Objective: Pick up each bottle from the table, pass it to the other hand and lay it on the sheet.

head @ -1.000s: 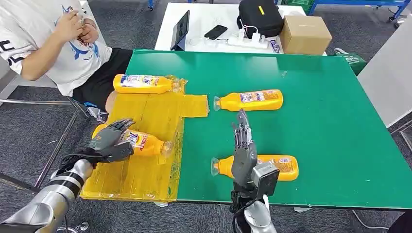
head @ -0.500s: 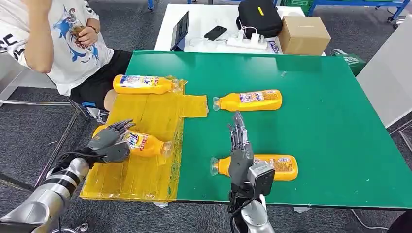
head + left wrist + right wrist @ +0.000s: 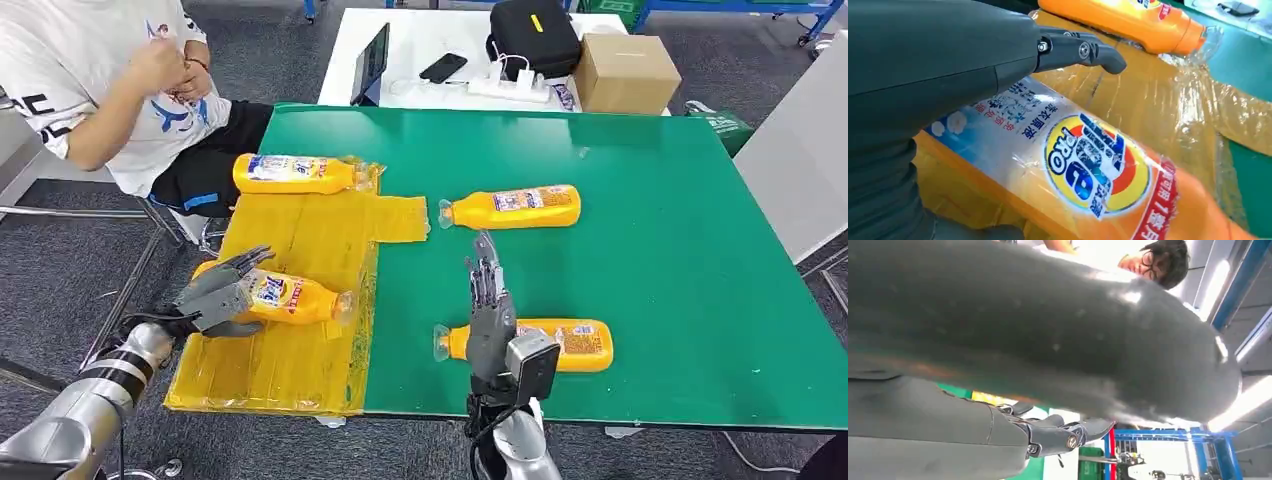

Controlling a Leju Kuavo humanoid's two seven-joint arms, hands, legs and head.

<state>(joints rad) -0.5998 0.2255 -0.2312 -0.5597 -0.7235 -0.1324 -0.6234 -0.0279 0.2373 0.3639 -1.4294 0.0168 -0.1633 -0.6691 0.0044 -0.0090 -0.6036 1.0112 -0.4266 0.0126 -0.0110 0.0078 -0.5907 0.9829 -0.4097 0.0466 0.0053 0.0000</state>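
Bottle [image 3: 290, 296] lay lengthwise on the yellow sheet [image 3: 300, 350], cap toward the green counter [image 3: 650, 250], with the left hand [image 3: 215, 295] spread loosely over its base, apparently releasing. The right hand [image 3: 488, 320] stood upright, fingers [image 3: 484, 268] straight and holding nothing, just beside the nearest bottle [image 3: 570, 345], which lay crosswise.

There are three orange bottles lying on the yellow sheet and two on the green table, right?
Not quite. The head view shows two bottles on the yellow sheet: the far bottle and the near bottle, which the left robot hand is at. Two on the green table is right: one farther, one nearer.
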